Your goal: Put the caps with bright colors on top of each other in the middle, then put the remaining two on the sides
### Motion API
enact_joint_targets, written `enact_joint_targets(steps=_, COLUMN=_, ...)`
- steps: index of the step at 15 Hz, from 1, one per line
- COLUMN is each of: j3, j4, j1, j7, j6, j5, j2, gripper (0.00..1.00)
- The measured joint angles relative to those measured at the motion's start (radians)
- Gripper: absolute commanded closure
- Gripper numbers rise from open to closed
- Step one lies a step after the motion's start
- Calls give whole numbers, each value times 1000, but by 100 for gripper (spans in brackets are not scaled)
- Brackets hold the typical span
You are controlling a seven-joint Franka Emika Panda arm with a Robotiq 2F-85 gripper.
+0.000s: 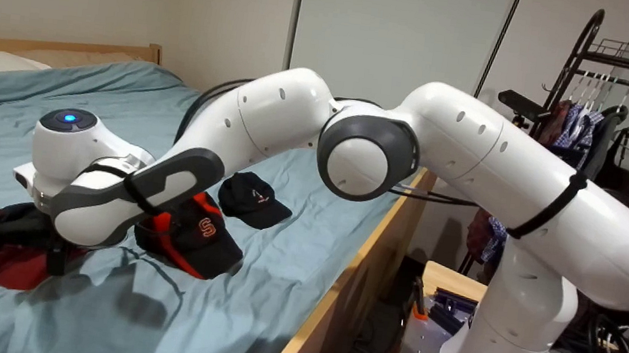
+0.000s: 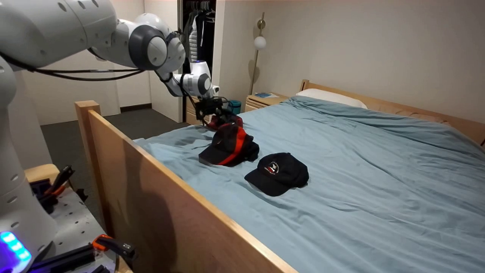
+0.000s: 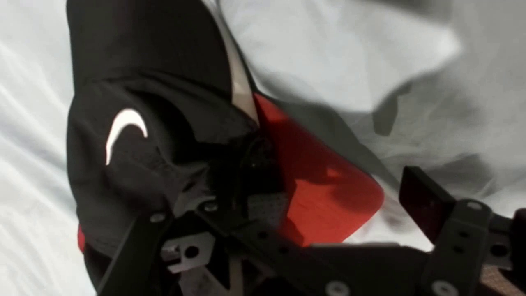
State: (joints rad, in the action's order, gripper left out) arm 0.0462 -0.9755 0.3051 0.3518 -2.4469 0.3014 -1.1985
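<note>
A red-and-black cap heap point(image 1: 2, 265) lies on the bed under my hand; it also shows in an exterior view point(image 2: 237, 120). In the wrist view it shows black cloth with a white curved logo point(image 3: 127, 127) and a red part point(image 3: 328, 201); I cannot tell whether this is one cap or two. A black cap with red stripes and an S logo point(image 1: 195, 237) lies beside it point(image 2: 231, 148). A black cap with a small white-and-red emblem point(image 2: 280, 172) lies farther along point(image 1: 252, 200). My gripper point(image 3: 347, 201) is open, its fingers apart, one over the black cloth, the other past the red edge.
The blue bed sheet point(image 2: 363, 197) is wrinkled under the caps. A wooden bed rail point(image 2: 189, 189) runs between the robot base and the bed. Clamps point(image 2: 113, 244) sit on the base table. A clothes rack point(image 1: 576, 64) stands behind the base.
</note>
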Motion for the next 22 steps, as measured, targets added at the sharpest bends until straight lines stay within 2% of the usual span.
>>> enact_joint_targets(steps=4, j3=-43, j4=79, j1=31, j7=0, j6=0, j5=35, j2=-10, gripper=0)
enact_joint_targets(steps=10, j3=-68, j4=164, j1=41, j7=0, j6=38, j5=38, j2=-71, gripper=0)
enact_joint_targets(steps=11, j3=-76, j4=177, j1=41, j7=0, j6=38, j5=38, j2=-87, gripper=25)
enact_joint_targets(steps=12, j3=-85, j4=192, j1=41, j7=0, j6=38, j5=38, j2=-103, gripper=26)
enact_joint_targets(steps=17, j3=-106, j4=262, j1=41, j7=-1, j6=45, j5=38, j2=-162, gripper=61)
enact_joint_targets(steps=22, j3=-109, j4=274, j1=42, j7=-1, j6=49, j5=38, j2=-167, gripper=93)
